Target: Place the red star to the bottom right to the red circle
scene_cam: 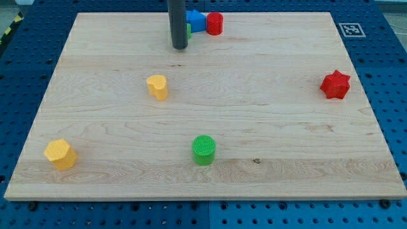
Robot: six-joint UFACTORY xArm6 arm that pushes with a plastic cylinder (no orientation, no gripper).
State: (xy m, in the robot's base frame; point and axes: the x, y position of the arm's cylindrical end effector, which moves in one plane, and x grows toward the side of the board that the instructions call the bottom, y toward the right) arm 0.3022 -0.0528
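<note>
The red star (pixel 335 84) lies near the board's right edge, at mid height. The red circle (pixel 214 23) stands at the view's top centre, touching a blue block (pixel 196 20) on its left. A green block (pixel 189 30) shows only as a sliver behind the rod. My tip (pixel 179 47) rests on the board just left of and below that cluster, far to the left of the red star.
A yellow heart-like block (pixel 157 86) lies left of centre. A yellow hexagon-like block (pixel 60 154) sits at the bottom left. A green circle (pixel 204 150) stands at the bottom centre. The wooden board (pixel 286 146) lies on a blue perforated table.
</note>
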